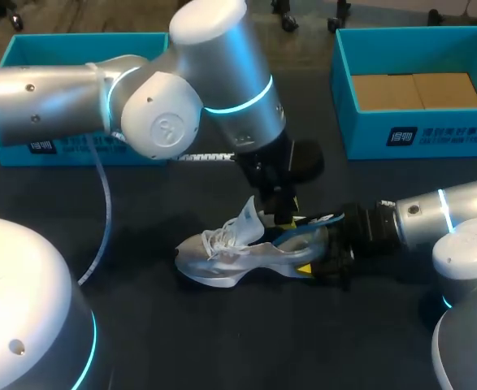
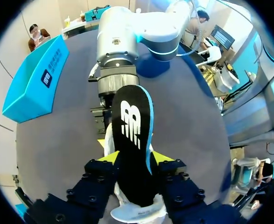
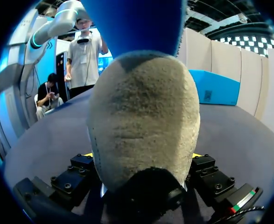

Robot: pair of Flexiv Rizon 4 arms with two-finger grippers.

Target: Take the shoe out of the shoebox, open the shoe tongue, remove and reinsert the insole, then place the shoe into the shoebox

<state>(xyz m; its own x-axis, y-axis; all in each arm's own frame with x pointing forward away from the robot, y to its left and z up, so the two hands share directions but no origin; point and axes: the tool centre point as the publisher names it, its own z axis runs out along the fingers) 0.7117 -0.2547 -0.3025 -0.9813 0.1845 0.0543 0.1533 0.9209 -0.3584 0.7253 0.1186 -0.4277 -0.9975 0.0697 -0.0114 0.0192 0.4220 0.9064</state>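
A white and grey shoe stands on its sole on the dark table, toe toward my left. My right gripper clasps the grey suede heel, which fills the gap between its wide-set fingers. A black insole with a blue edge sticks out over the heel opening. My left gripper hangs just above it. In the left wrist view the insole lies between the parted yellow tips of that gripper. White shoe fabric shows under it.
A teal shoebox stands open at the back right with brown cardboard inside. A second teal box sits at the back left, mostly hidden by my left arm. Bare table lies in front of the shoe.
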